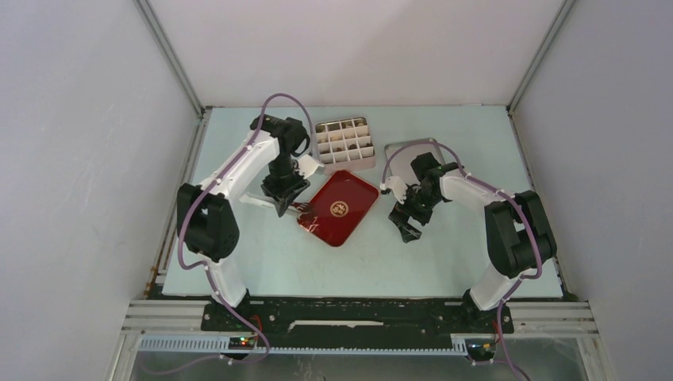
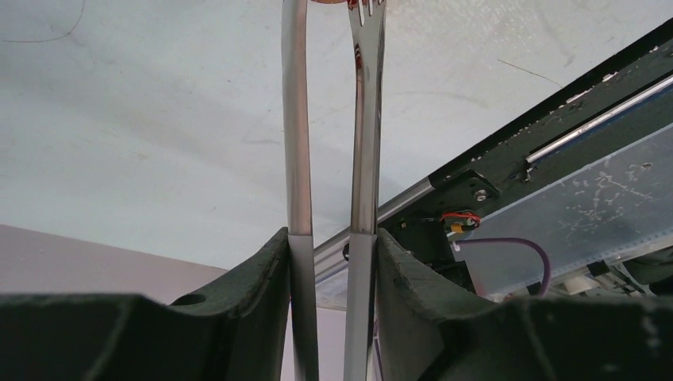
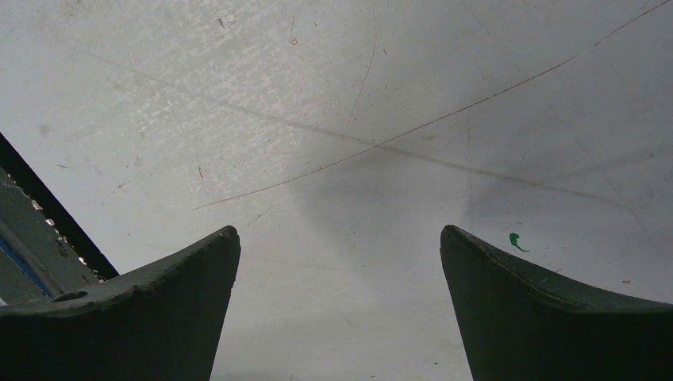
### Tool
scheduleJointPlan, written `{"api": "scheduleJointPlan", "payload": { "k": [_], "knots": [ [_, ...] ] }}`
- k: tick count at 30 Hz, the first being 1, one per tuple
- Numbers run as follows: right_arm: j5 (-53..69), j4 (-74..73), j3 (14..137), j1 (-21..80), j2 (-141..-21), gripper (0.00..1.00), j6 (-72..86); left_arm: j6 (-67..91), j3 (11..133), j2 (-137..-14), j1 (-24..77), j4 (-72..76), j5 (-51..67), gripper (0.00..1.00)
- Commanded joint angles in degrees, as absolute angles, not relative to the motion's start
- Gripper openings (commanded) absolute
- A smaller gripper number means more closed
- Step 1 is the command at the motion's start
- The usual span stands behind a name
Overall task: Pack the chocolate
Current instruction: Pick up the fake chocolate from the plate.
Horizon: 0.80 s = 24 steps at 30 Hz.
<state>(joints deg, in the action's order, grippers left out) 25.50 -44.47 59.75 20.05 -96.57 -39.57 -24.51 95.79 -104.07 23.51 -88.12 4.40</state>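
Note:
A cream grid box (image 1: 344,143) stands at the back; a few small brown chocolate pieces (image 1: 338,136) show in its compartments, too small to tell their shapes. A red tray (image 1: 355,196) with a round gold emblem lies in front of it, and I see no pieces on it. My left gripper (image 1: 282,198) is shut on metal tongs (image 1: 299,209) whose forked tips reach the tray's left edge. In the left wrist view the gripper (image 2: 327,234) squeezes both tong arms (image 2: 296,159). My right gripper (image 1: 406,222) is open and empty right of the tray, above bare table (image 3: 340,238).
A grey square lid (image 1: 403,155) lies behind my right arm, partly hidden by it. White walls close in the table on three sides. The black frame rail (image 2: 555,127) runs along the near edge.

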Motion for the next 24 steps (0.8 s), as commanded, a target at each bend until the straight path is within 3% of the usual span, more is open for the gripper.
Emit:
{"api": "scheduleJointPlan", "payload": {
  "k": [1,13,24],
  "knots": [
    [26.2,-44.6,61.8,20.1,-95.3,0.99,-40.3,-25.6,96.1,-103.2,23.8,-87.9,3.2,0.43],
    [26.2,-44.8,61.8,20.1,-95.4,1.00,-40.6,-25.2,99.0,-107.1,24.5,-88.4,4.1,0.41],
    [26.2,-44.9,61.8,19.9,-95.3,0.99,-40.6,-26.3,100.7,-106.9,25.0,-89.6,6.5,0.17]
  ]
}}
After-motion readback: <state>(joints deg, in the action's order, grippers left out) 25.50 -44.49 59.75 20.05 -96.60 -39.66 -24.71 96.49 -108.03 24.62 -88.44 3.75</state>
